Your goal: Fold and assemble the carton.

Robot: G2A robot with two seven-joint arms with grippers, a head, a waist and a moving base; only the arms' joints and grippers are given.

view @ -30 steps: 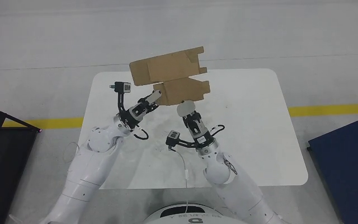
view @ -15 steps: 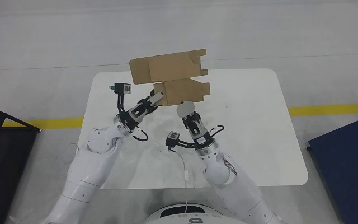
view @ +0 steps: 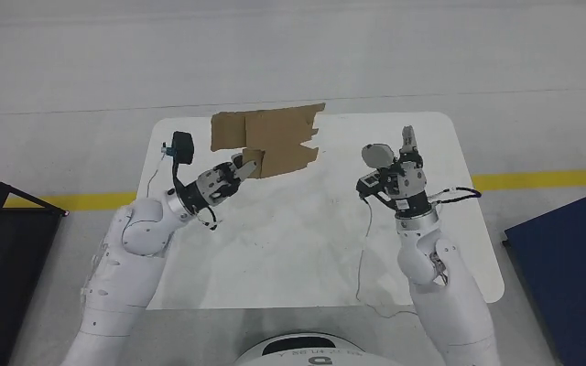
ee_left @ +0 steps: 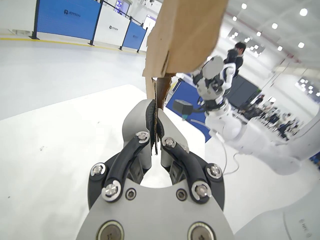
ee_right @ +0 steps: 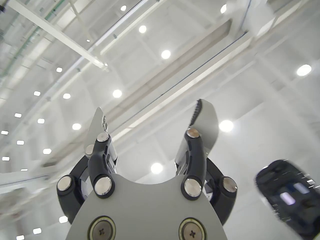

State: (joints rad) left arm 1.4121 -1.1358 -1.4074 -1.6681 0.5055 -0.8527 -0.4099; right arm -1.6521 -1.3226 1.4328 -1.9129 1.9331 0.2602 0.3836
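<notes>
Top view: the carton (view: pixel 265 142) sits in the upper middle of the frame, long axis running left to right over the table's (view: pixel 275 256) far edge. The left gripper (view: pixel 245 167) holds its lower left flap; the right gripper (view: pixel 407 146) is well apart, at centre right.

Left wrist view: the jaws are clamped on the carton's thin edge.

Right wrist view: the jaws stand apart, empty, with the carton beyond the fingertips.

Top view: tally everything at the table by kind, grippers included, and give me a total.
carton: 1
grippers: 2 (left gripper shut on the carton, right gripper open and apart from it)
table: 1
Total: 4
</notes>
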